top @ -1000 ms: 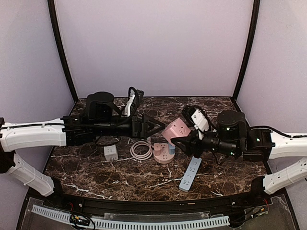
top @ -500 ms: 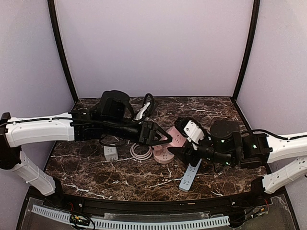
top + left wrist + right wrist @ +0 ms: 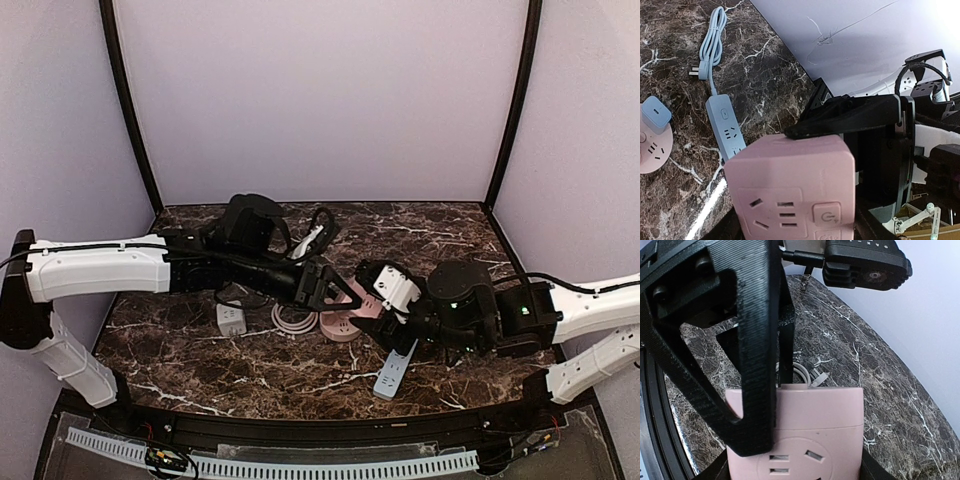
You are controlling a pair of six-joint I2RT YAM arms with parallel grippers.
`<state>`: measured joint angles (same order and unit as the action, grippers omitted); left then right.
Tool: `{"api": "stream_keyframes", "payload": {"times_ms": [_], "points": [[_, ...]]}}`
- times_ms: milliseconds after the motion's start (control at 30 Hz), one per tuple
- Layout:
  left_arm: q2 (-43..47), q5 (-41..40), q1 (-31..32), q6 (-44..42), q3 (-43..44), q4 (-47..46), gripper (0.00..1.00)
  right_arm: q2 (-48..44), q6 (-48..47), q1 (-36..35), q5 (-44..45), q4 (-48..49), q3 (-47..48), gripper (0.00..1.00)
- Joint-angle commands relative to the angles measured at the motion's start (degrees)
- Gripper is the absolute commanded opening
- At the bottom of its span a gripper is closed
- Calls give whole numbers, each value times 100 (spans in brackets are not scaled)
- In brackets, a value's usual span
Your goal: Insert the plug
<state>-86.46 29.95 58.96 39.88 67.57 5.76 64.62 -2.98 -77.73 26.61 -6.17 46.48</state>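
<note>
A pink cube socket (image 3: 367, 297) is held above the table's middle, between both arms. My left gripper (image 3: 343, 291) comes from the left, and its fingers press the cube's sides in the left wrist view (image 3: 792, 187). My right gripper (image 3: 385, 305) comes from the right and is shut on the same cube (image 3: 810, 425). A left finger (image 3: 752, 340) crosses the cube's socket face there. A coiled white cable (image 3: 293, 314) with its plug lies just left of and below the cube.
A round pink socket (image 3: 340, 325) carrying a blue adapter (image 3: 655, 114) lies under the grippers. A blue power strip (image 3: 395, 366) lies front right, its cable and plug (image 3: 701, 70) beyond. A white adapter (image 3: 231, 318) lies to the left.
My left arm has swung right and closed in on the pink cube. My right gripper has carried the cube lower and slightly left to meet it.
</note>
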Motion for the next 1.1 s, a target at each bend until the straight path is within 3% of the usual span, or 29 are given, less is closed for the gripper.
{"api": "stream_keyframes", "payload": {"times_ms": [0,267,433,733,800,833,867,900,967,1000,1067], "points": [[-122,530,78,114,124,-478,58,-6,-70,-101,-70,474,51,0],[-106,518,74,45,152,-424,76,-109,-78,-109,-133,477,-28,0],[-62,523,77,-10,108,-405,77,-215,-80,-111,-241,462,-57,0],[-229,620,77,53,218,-509,57,-197,-145,-122,-565,350,-60,0],[-253,633,77,51,228,-521,47,-174,-152,-126,-547,351,-68,0],[-259,632,73,48,232,-522,37,-164,-146,-127,-465,361,-58,0],[-263,633,72,36,231,-523,32,-154,-104,-122,-321,356,-52,3],[-266,623,72,24,224,-519,25,-152,-35,-123,-91,355,-38,18],[-259,565,72,-21,217,-456,22,-156,251,-127,398,267,29,60],[-263,501,72,-54,211,-407,22,-171,444,-126,610,168,87,75],[-275,391,72,-114,190,-330,21,-207,831,-127,892,-128,226,87]]}}
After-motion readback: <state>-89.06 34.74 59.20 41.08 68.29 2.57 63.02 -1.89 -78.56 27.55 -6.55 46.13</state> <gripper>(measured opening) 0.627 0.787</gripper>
